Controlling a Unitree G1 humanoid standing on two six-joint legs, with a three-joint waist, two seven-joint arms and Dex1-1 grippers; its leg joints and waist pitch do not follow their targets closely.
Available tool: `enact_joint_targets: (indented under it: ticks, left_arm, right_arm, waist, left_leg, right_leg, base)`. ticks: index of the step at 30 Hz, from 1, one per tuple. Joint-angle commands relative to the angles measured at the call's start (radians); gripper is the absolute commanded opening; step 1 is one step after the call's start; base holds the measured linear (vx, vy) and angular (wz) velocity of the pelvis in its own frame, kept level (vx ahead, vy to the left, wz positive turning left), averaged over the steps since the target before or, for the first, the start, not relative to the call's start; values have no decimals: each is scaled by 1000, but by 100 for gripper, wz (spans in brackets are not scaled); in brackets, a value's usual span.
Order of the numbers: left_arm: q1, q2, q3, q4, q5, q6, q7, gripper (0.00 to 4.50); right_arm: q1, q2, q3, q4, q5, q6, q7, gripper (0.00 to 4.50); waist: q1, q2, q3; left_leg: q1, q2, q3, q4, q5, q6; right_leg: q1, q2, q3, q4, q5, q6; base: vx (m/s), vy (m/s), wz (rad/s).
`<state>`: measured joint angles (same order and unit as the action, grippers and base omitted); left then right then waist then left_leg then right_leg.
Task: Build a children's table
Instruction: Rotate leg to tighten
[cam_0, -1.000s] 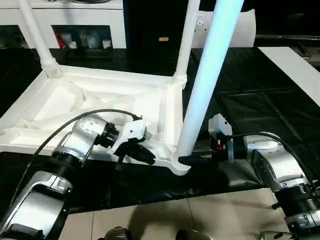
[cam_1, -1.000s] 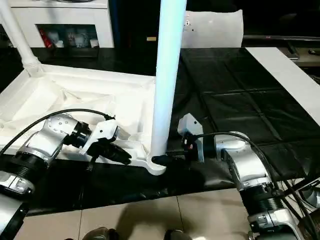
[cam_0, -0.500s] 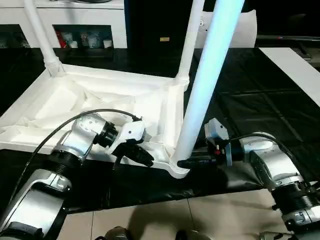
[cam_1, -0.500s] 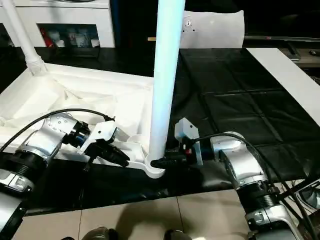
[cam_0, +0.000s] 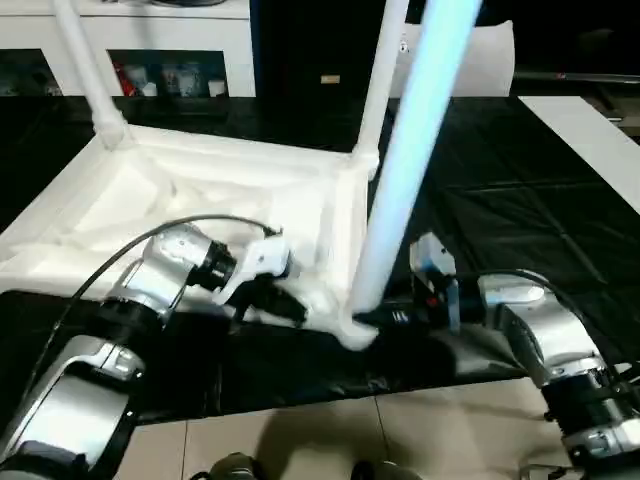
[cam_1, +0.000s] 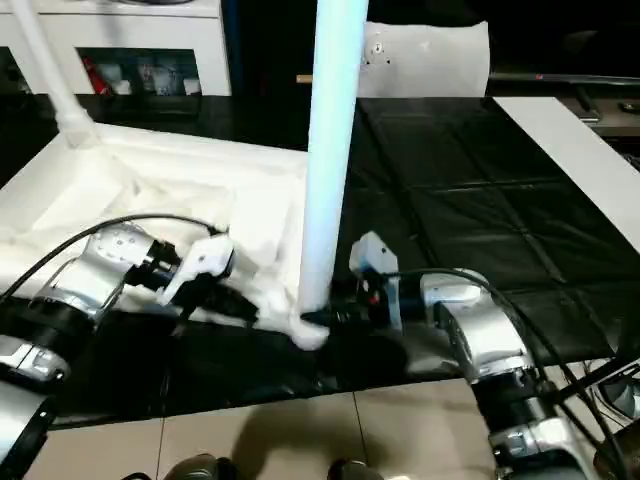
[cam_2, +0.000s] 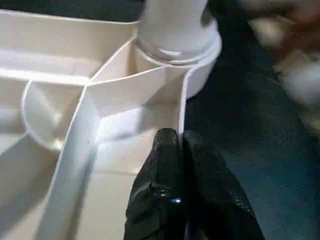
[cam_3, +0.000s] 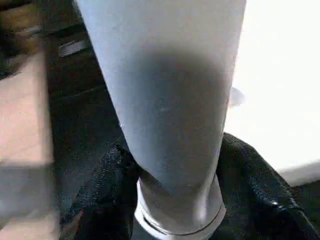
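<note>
I have the children's table (cam_0: 200, 200) lying upside down, ribbed underside up, on the bench (cam_0: 520, 180), which is covered in black sheeting. Three legs stand in corner sockets: two far ones (cam_0: 85, 60) (cam_0: 382, 70) and the near leg (cam_0: 405, 170), which rises just ahead of my right arm.

My right gripper (cam_1: 318, 318) reaches in low at the foot of that near leg; in the right wrist view its fingers (cam_3: 252, 185) sit on either side of the leg (cam_3: 170, 100) just above the socket collar (cam_3: 177, 222), clasped around it.

My left gripper (cam_2: 182, 145) is at the same corner from the inner side. In the left wrist view its two black fingers (cam_2: 167, 160) are closed on the table's thin edge wall, one on each side of it, just short of the round socket (cam_2: 200, 55) that holds the leg.

A flat whitish bag (cam_1: 430, 55) lies at the far side of the bench, well beyond both sets of fingers. A white cabinet (cam_0: 150, 40) stands behind the table. Pale floor tiles (cam_1: 300, 440) show beneath my forearms.
</note>
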<state>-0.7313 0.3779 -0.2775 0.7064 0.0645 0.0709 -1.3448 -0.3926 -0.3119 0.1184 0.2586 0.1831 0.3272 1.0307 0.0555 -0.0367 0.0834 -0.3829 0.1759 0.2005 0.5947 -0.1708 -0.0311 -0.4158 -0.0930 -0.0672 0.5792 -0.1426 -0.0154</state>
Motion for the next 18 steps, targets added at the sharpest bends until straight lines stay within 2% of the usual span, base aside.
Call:
enact_joint_targets:
  ticks: [1, 2, 4, 5, 7, 12, 14, 18]
  left_arm:
    - [-37, -107, 4, -21, -14, 65, 151, 0]
    - [-38, -118, 5, -23, -11, 74, 170, 0]
    - [-44, -211, 35, -30, -19, 162, 322, 0]
    - [-44, -214, 36, -30, -20, 165, 326, 0]
    - [-47, -268, 48, -41, -22, 203, 406, 0]
    - [-55, -318, 71, -47, -13, 234, 493, 0]
    - [-47, -324, 73, -73, -8, 255, 500, 0]
    - [-35, -296, 67, -86, -5, 245, 473, 0]
  right_arm:
    - [-9, 87, 34, -35, -7, 49, -131, 195]
    - [-10, 101, 31, -35, -9, 56, -155, 195]
    - [-11, 188, 37, -45, -46, 89, -298, 194]
    - [-11, 191, 37, -46, -47, 91, -302, 194]
    - [-19, 258, 26, -51, -62, 135, -408, 193]
    - [-38, 341, -2, -45, -80, 185, -544, 193]
    - [-22, 356, 16, -76, -77, 152, -534, 249]
    - [0, 334, 25, -103, -79, 148, -513, 287]
  waist:
    - [-12, 0, -69]
    - [-15, 0, -69]
    - [-24, 2, -68]
    - [-31, 2, -68]
    - [-36, 1, -68]
    - [-46, 3, -68]
    - [-49, 5, -68]
    - [-47, 7, -71]
  left_leg:
    - [30, 53, -36, -81, -334, -33]
    - [32, 51, -38, -79, -350, -30]
    - [32, 51, -39, -79, -358, -27]
    - [29, 51, -39, -80, -358, -29]
    - [31, 48, -38, -77, -369, -20]
    - [29, 42, -38, -76, -372, -2]
    - [29, 44, -40, -77, -380, -1]
    - [27, 48, -38, -82, -367, 5]
  right_leg:
    - [37, -64, 37, -80, -524, -149]
    - [34, -66, 34, -89, -564, -129]
    - [32, -65, 35, -91, -556, -130]
    - [32, -63, 34, -89, -545, -132]
    - [28, -62, 34, -95, -553, -129]
    - [27, -59, 31, -105, -589, -100]
    - [26, -59, 30, -106, -585, -94]
    - [28, -57, 35, -100, -513, -110]
  base:
    - [0, 0, 0]
    - [0, 0, 0]
    - [0, 0, 0]
    - [0, 0, 0]
    - [0, 0, 0]
    - [0, 0, 0]
    - [0, 0, 0]
    - [0, 0, 0]
